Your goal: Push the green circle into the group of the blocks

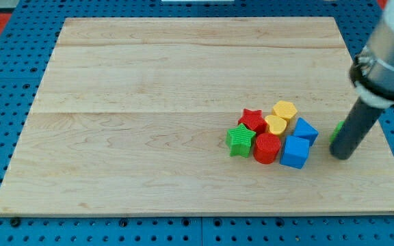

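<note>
Gripperless, our arm ends in a straight dark rod, so nothing on it opens or closes; my tip [342,156] rests on the tabletop [149,137] at the right side, toward the near edge. Just to the left of the rod we see a sliver of the green circle [336,131], touching or nearly touching the rod; most of it is hidden behind the rod, so its round shape is more guessed than seen.

Left of that, apart from the green circle, sits the group of blocks, packed close together. On its right side lie a blue cube [295,152] at the near edge and a second blue block [305,129] just beyond it. A red cylinder [267,147] stands beside the blue cube, with a green star [240,140] at the group's left end. Farther back we find a red star [252,120], a yellow heart-like block [276,124] and a yellow hexagon-like block [285,110] at the far end.
</note>
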### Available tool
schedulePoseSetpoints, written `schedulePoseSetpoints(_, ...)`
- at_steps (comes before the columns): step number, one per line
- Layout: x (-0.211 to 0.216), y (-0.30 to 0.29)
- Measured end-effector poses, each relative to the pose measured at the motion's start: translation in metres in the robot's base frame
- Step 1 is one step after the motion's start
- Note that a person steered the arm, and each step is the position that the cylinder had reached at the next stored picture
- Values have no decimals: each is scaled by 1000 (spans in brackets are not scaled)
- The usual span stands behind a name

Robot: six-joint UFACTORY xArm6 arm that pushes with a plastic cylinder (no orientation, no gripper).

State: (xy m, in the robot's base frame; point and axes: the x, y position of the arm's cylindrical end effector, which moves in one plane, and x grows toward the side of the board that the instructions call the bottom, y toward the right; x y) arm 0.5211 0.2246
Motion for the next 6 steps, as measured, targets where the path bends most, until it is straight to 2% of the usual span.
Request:
schedulePoseSetpoints(1, 31, -1)
schedulePoseSetpoints(2, 12, 47)
schedulePoseSetpoints(3, -41, 49)
schedulePoseSetpoints(4, -33, -49)
schedulePoseSetpoints(6, 43, -17)
